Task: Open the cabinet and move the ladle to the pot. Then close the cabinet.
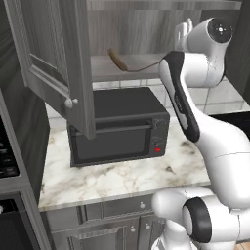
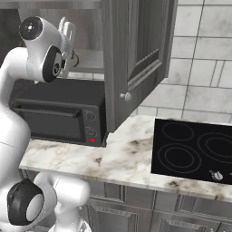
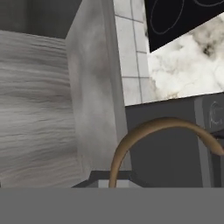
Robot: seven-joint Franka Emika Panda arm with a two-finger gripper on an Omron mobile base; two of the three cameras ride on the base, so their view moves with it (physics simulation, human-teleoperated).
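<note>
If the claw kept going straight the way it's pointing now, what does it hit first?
Probably the cabinet's shelf; the ladle is already held in the claw: its brown curved handle arcs right in front of the claw in the hand view. Behind it sits the top of the black microwave. Depth is hard to judge.

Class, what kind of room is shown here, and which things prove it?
Evidently a kitchen, computer-rendered: a black microwave on a marble counter, a stovetop set into it, and an open grey cabinet above.
</note>
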